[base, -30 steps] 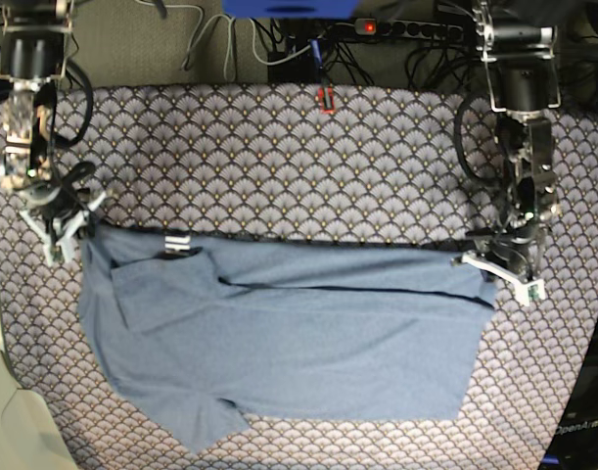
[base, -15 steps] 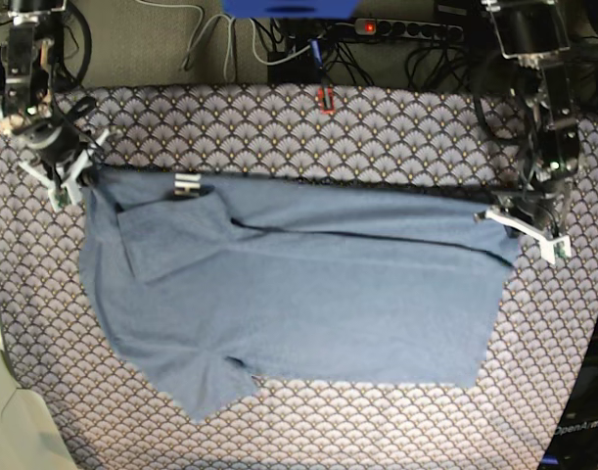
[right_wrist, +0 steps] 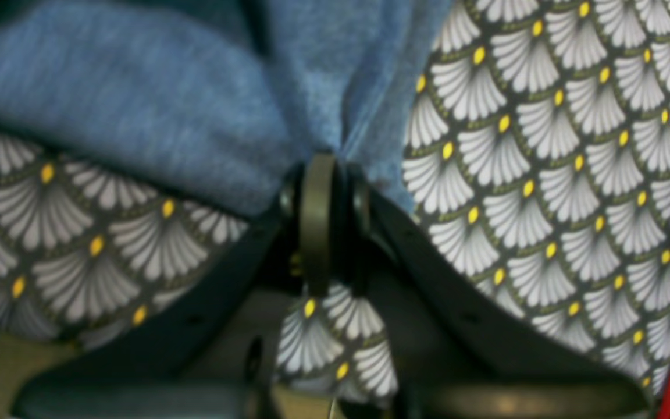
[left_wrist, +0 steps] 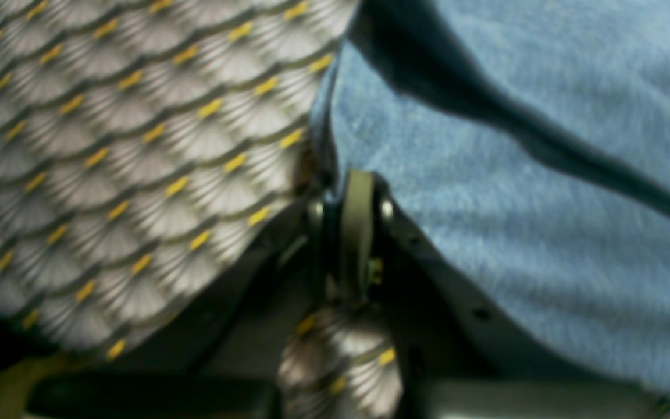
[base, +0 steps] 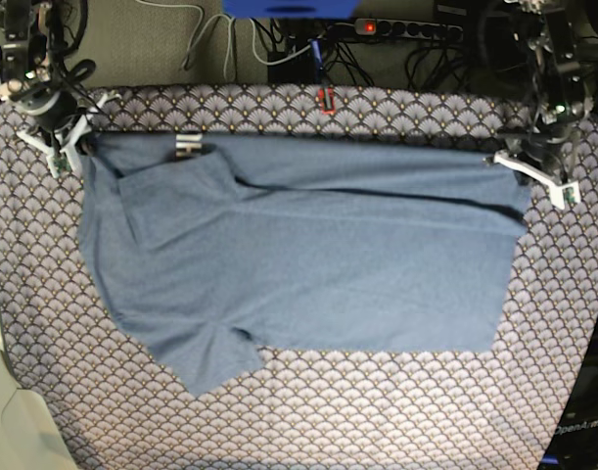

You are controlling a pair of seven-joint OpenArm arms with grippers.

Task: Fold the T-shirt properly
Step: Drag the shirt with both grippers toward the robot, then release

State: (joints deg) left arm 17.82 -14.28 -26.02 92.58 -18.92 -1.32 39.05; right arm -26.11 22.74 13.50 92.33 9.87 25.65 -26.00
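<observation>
My left tool [base: 533, 172] and right tool [base: 66, 149] each pinch a far corner of the slate-blue T-shirt [base: 308, 264], jaws closed on fabric. The shirt's far edge is held up off the fan-patterned bench [base: 279, 108], the rest trailing on it, one sleeve pointing toward the near edge.

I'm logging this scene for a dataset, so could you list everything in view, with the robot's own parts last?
T-shirt: one, slate blue, far edge held up off the table, the rest trailing on it, one sleeve pointing toward the near edge.
Tablecloth: one, dark with white fans and yellow dots, covering the table.
Power strip: one, black with a red switch, behind the table.
Cables: several, white and black, behind the table.
Left claw: one, shut on the T-shirt's far corner, base view's right.
Right claw: one, shut on the T-shirt's other far corner.
</observation>
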